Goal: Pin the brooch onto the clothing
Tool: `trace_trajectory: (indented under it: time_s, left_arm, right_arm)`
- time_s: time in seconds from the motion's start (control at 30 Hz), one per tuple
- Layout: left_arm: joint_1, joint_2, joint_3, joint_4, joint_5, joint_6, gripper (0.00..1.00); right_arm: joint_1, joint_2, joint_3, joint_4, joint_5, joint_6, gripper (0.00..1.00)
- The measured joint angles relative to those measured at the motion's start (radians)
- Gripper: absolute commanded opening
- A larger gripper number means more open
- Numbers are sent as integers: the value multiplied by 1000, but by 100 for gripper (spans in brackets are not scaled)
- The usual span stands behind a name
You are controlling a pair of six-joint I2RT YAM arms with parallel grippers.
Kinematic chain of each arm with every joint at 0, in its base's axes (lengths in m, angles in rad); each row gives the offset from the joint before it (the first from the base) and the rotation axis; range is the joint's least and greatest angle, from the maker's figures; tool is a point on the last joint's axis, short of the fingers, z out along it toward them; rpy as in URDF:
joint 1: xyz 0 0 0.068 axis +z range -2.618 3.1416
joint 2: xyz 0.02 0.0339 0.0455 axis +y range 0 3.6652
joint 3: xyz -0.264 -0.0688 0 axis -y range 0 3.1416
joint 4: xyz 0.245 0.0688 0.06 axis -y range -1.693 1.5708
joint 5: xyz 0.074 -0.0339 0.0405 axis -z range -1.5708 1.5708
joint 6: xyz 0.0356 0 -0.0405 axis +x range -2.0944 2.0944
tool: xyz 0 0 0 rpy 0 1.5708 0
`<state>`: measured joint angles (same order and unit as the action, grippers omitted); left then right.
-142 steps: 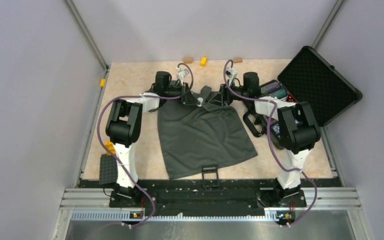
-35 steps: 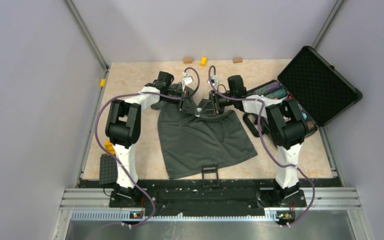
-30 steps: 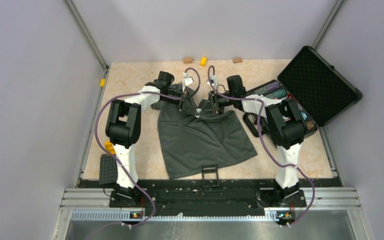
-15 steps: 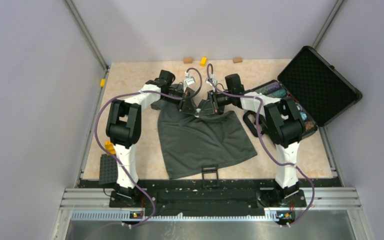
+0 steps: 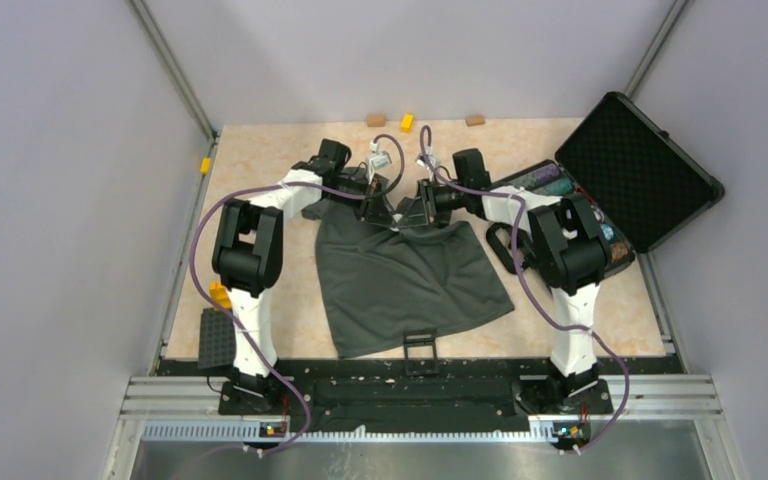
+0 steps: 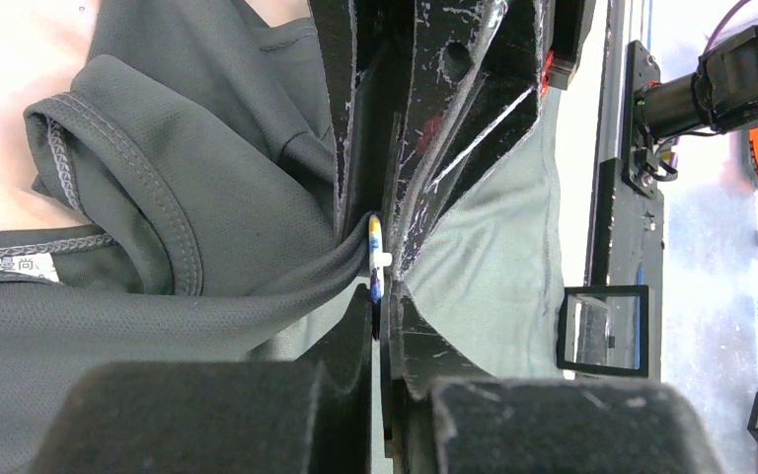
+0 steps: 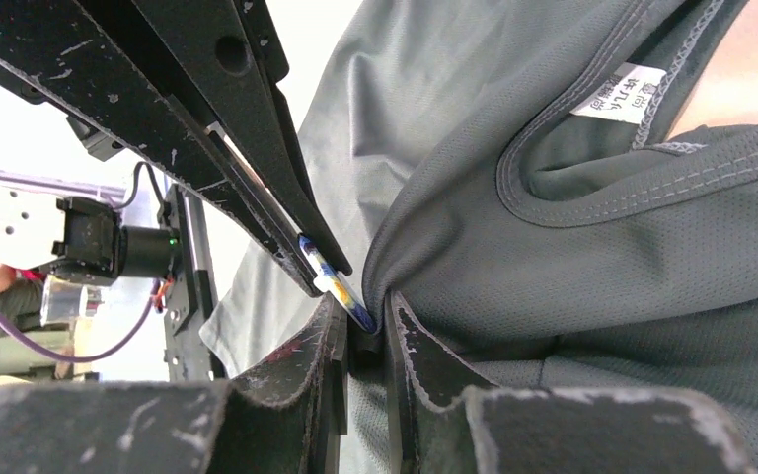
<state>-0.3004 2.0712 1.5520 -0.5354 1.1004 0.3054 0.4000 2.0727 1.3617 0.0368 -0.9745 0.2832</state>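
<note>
**1. Claw state**
- Left claw [image 6: 383, 296]: jaws together, clamped across the faces of the brooch [image 6: 375, 259]. I see the brooch edge-on as a thin blue, yellow and white sliver.
- Right claw [image 7: 360, 321]: jaws drawn in to a narrow gap, nipping a pucker of the shirt [image 7: 553, 276]. The lower edge of the brooch runs into that same gap.
- The two claws meet tip to tip. I cannot tell whether they touch.

**2. Surroundings**
- The cloth is pulled taut into the meeting point, just below the collar and near the neck label [image 7: 624, 91].
- The rest of the shirt lies spread on the tabletop [image 5: 270, 160], hem toward the arm bases.

**3. Step in hand**
- I judge this to be the fastening step itself, with the brooch pressed against a raised fold at the collar.
- The fingers hide whether the pin has pierced the cloth.

**4. Next move**
- Hold the right claw steady so the fold keeps its tension.
- Advance the left claw slowly and in small steps, straight into the fold and without twisting.
- Before any retreat, ease the left jaws slightly and confirm that the brooch stays on the cloth.

**5. Caution**
- The grip on so thin a piece is probably marginal, and a sideways load could flick it out.
- Excess pull from the right claw could slip the fold free.
</note>
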Motion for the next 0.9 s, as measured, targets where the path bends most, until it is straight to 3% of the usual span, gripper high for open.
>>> trace_trajectory:
  time_s: [0.53, 0.8, 0.9]
  left_arm:
    - [0, -21, -108, 220, -31, -189, 0]
    - [-3, -21, -109, 257, -68, -277, 0]
    - [-5, -30, -123, 266, -95, -319, 0]
  right_arm:
    - [-14, -2, -67, 121, 11, 50, 13]
    - [-23, -35, -114, 186, 20, 23, 24]
    - [-30, -56, -140, 208, 39, 8, 35]
